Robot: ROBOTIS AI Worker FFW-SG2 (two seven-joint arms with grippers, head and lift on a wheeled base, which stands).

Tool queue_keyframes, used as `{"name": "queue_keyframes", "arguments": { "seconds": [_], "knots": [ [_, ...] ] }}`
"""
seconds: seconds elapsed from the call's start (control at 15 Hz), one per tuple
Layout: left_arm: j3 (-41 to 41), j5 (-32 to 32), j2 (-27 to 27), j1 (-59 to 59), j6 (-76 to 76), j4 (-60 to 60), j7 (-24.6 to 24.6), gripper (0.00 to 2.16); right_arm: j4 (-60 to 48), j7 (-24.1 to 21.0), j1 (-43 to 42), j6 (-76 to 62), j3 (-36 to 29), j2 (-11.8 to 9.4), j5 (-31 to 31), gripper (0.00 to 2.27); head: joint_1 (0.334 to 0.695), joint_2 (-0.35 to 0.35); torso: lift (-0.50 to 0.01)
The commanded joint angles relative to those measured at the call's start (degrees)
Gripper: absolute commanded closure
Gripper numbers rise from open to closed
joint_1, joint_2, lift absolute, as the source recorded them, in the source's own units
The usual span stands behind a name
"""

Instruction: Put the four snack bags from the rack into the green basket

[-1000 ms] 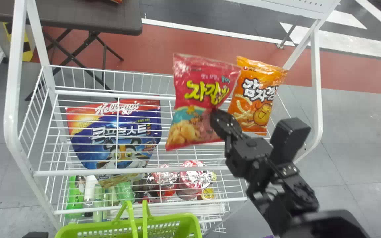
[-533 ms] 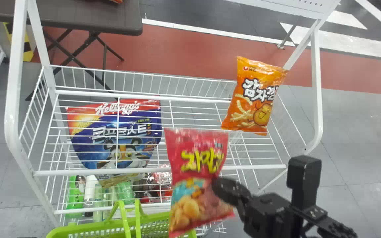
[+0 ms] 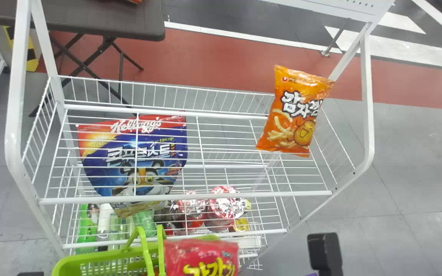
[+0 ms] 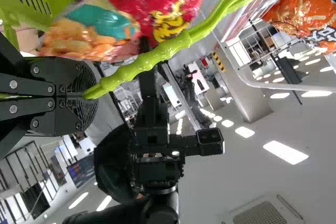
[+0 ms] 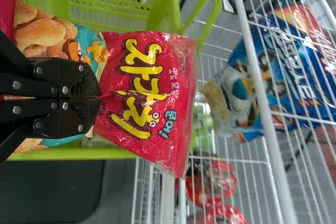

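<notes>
Grey floor (image 3: pixel 416 153) behind, my right fingers (image 5: pixel 84 80) pinched tight on the red bag (image 3: pixel 202 257) over the green basket (image 3: pixel 102 255), left fingers (image 4: pixel 81 80) clamped on its handle (image 4: pixel 157 54), orange bag (image 3: pixel 294 111) and blue bag (image 3: pixel 148 142) left on the white rack (image 3: pixel 198 196), so I'd guess one's in, two after this.

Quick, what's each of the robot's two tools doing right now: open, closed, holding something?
Left tool: closed, holding the green basket handle.
Right tool: closed, holding the red snack bag.
</notes>
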Motion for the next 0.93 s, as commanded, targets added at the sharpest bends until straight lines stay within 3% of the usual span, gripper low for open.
{"name": "queue_keyframes", "arguments": {
  "seconds": [0.0, 0.6, 0.87],
  "knots": [
    [-0.18, -0.04, 0.09, -0.18, 0.0, 0.09, 0.1, 2.11, 0.08, -0.11, 0.14, -0.94, 4.22, -0.21, 1.46, 2.11, 0.695, -0.35, -0.006],
    [-1.94, -0.56, 0.0, -1.15, 0.53, 0.61, 0.27, 2.11, 6.76, -3.63, -2.06, -13.95, 15.56, -0.3, 4.71, 2.11, 0.695, -0.35, -0.006],
    [-2.12, -0.56, 0.09, -1.15, 0.88, 0.53, 0.19, 2.11, 11.68, -3.54, -3.55, -17.11, 22.15, -3.99, 7.61, 2.11, 0.695, -0.35, -0.006]
  ]
}}
